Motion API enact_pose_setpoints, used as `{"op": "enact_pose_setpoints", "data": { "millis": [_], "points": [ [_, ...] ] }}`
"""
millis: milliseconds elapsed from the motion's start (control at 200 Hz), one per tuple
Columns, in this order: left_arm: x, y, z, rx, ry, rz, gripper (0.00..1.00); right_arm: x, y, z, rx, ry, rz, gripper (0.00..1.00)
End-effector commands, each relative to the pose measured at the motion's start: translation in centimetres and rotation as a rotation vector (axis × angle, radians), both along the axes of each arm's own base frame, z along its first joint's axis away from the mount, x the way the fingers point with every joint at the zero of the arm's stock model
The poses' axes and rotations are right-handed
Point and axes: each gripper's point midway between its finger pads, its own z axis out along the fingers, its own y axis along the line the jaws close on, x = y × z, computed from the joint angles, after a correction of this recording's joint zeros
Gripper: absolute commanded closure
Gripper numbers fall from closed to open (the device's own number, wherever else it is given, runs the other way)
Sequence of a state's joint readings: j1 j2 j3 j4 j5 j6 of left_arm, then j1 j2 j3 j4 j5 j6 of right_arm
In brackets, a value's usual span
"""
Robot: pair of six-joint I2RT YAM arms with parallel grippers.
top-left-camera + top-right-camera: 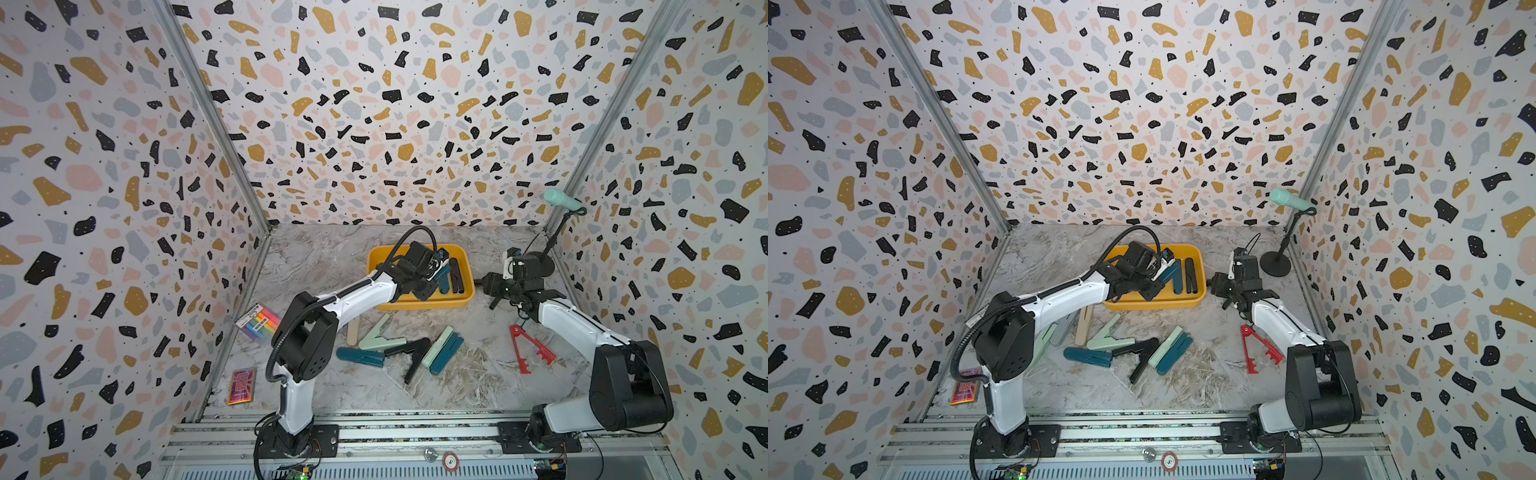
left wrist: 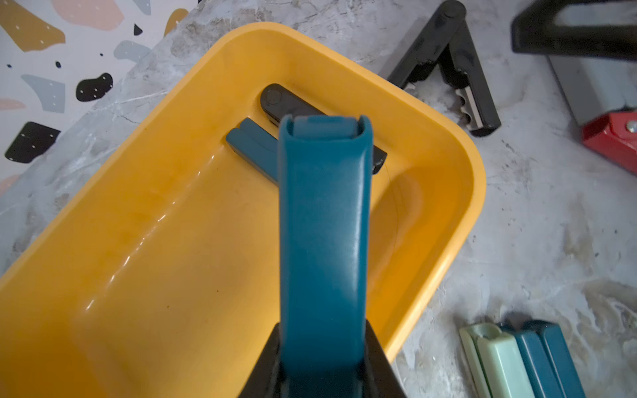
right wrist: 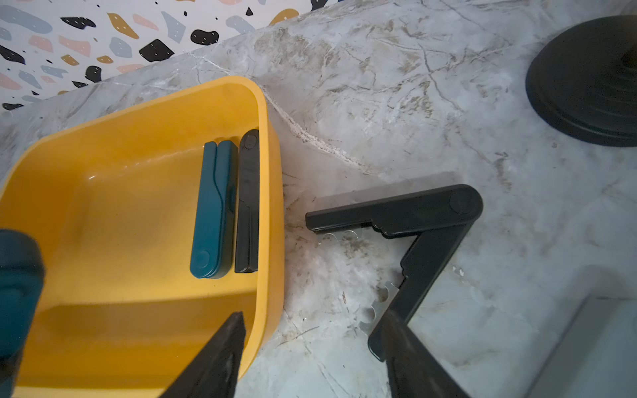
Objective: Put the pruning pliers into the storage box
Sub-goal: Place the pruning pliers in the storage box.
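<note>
While my left gripper [image 2: 324, 372] is clamped on teal pliers [image 2: 324, 224] right above the yellow box [image 2: 155, 258], I'd say it's drop time: lower a bit, let go. My right gripper [image 3: 313, 330] hangs spread over black pliers [image 3: 413, 213] just beside that box.

The yellow storage box [image 3: 272, 206] has most of its floor bare, since closed dark teal pliers [image 3: 213, 210] and closed black pliers [image 3: 249, 203] lie side by side along the wall nearest the right arm. The left gripper [image 1: 437, 272], jaws clamped on a second dark teal pair [image 2: 324, 224], hangs over that bare floor. Between that wall and the microphone stand's round base [image 3: 586, 86], open black pliers [image 3: 413, 213] sprawl in a V on the bench [image 3: 379, 86] under the right gripper's [image 3: 313, 320] parted jaws. In front of the box, a cluster of loose pliers [image 1: 417, 347] and the red pliers [image 1: 516, 331] crowd the middle, while the bench left of the box and the strip by the front rail [image 1: 415, 419] lie mostly bare.
</note>
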State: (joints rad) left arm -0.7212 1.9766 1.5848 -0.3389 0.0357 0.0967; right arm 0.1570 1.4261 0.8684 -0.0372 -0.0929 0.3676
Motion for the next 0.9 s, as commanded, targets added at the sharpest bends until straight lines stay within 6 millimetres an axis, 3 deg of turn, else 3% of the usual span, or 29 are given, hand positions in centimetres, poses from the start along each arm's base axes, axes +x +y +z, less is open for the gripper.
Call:
{"op": "enact_pose_setpoints", "data": {
  "millis": [0,190,415,696,896],
  "points": [
    [2.4,-0.5,-0.2,-0.063,0.05,0.11,0.87,0.3,0.4,0.5,0.029,-0.021,0.0,0.35],
    [5.5,-0.7,-2.0,-0.152,0.127,0.245,0.87,0.6,0.9,-0.3,0.051,-0.01,0.002,0.35],
    [7.4,0.1,-4.1,-0.192,0.186,0.39,0.88,1.1,2.3,-0.7,0.051,-0.005,0.037,0.35],
    [7.7,-0.1,-7.8,-0.195,0.281,0.473,0.87,0.9,2.8,-1.3,0.065,-0.002,0.055,0.35],
    [8.2,-0.4,-9.2,-0.195,0.32,0.521,0.85,0.6,3.0,-1.8,0.068,0.003,0.068,0.35]
  ]
}}
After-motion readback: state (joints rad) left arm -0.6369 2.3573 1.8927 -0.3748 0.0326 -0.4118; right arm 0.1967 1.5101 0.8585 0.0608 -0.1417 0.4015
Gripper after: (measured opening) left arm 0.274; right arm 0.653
